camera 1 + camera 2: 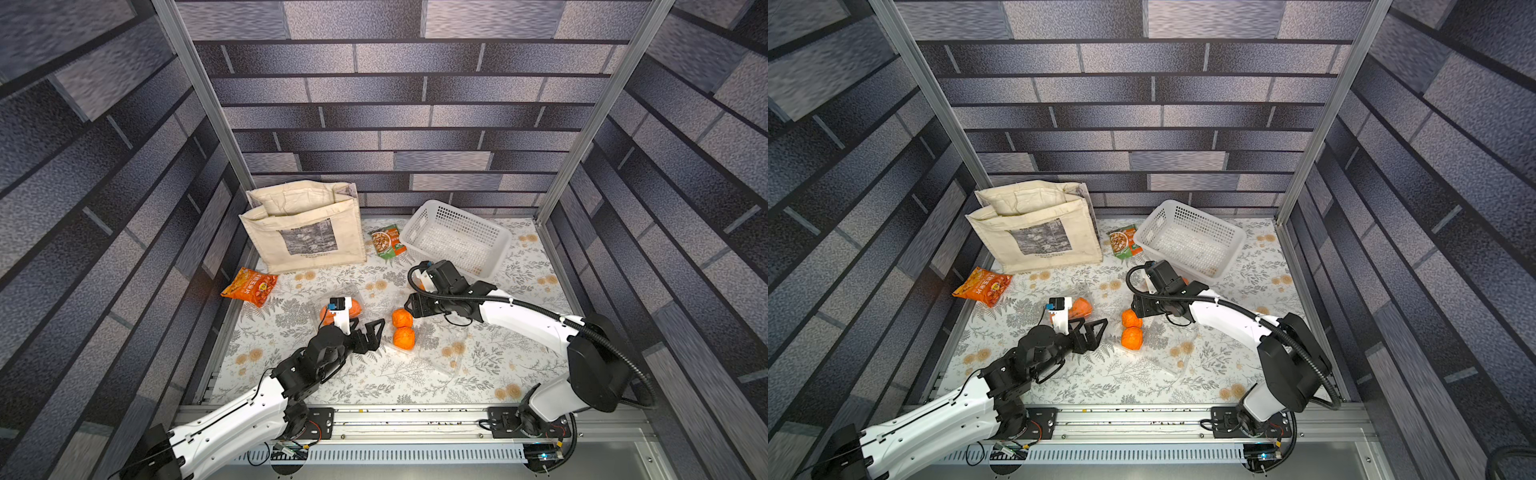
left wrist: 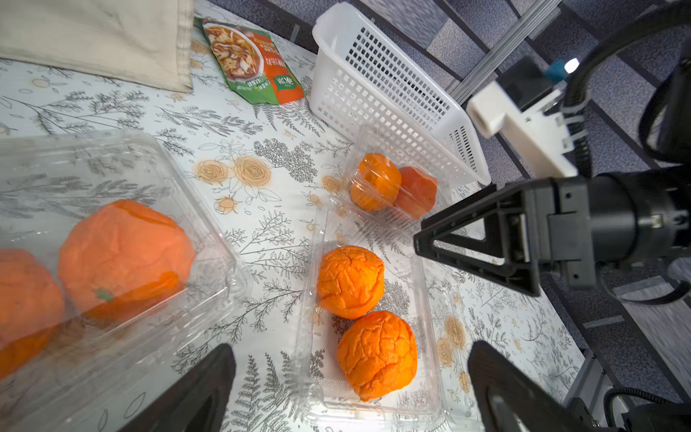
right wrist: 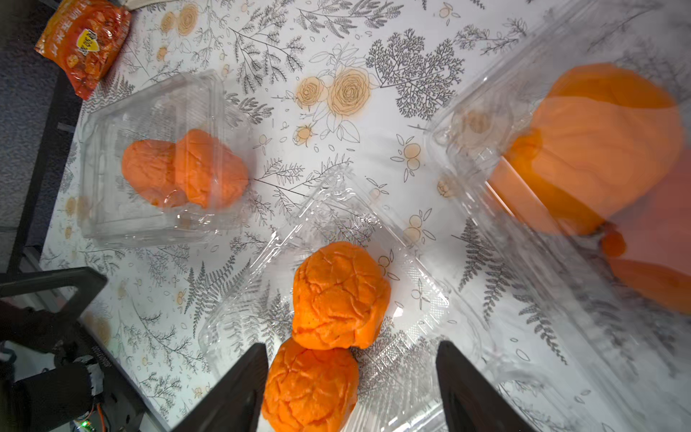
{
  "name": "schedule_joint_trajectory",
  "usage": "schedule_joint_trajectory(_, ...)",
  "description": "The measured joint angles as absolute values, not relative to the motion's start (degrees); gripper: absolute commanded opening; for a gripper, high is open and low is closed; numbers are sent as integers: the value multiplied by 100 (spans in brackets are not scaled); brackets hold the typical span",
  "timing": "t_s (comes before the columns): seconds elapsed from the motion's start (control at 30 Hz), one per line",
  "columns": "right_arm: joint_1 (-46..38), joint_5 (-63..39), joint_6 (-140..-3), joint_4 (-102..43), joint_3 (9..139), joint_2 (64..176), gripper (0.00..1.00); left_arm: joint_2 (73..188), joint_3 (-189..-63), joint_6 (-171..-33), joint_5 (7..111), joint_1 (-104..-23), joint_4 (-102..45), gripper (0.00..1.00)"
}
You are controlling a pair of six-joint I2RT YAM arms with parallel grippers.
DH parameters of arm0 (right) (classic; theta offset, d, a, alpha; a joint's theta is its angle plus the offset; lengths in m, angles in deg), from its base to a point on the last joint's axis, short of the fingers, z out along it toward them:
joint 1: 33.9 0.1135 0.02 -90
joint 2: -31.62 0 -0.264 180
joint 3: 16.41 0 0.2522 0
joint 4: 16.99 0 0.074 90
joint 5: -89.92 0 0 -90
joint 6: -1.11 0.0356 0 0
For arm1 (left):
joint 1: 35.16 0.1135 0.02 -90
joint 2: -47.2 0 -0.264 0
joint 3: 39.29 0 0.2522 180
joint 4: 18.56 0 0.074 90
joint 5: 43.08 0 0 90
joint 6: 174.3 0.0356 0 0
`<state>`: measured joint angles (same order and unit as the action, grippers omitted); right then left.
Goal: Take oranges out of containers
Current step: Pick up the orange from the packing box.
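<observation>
An open clear container [image 1: 436,353] at mid-table holds two oranges [image 1: 402,319] [image 1: 404,337], which show in both top views. My left gripper [image 2: 351,404] hovers open just left of it, with nothing between its fingers. Open too, my right gripper [image 3: 355,392] reaches in from the far side; its jaws are empty, above and just short of the oranges. A shut container [image 2: 123,232] with two oranges sits under my left wrist. Another shut container [image 2: 392,187], with two oranges inside, lies beside the basket.
A beige tote bag [image 1: 303,232] stands at the back left, and a white perforated basket [image 1: 457,241] at the back right. A green packet [image 1: 388,241] lies between them. An orange snack packet [image 1: 249,286] lies at the left edge. A metal rail [image 1: 415,415] borders the front.
</observation>
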<state>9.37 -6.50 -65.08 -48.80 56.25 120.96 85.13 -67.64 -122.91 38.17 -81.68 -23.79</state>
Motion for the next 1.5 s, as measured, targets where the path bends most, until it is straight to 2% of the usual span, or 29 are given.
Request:
schedule_joint_trajectory(0.6, 1321, -698, -6510, -4851, 6099, 12970, 73, 8915, -6767, -12289, 3790, -8168, -2372, 100)
schedule_joint_trajectory(0.83, 1387, -698, -6508, -4849, 6105, 13174, 68, 9005, -6767, -12289, 3812, -8168, -2257, 100)
schedule_joint_trajectory(1.23, 1485, -444, -6571, -5087, 6422, 13464, 66, 9064, -6775, -12289, 3887, -8168, -2200, 100)
schedule_joint_trajectory(1.5, 1489, -339, -6707, -5258, 6630, 13609, 69, 9081, -6775, -12291, 3915, -8168, -2198, 100)
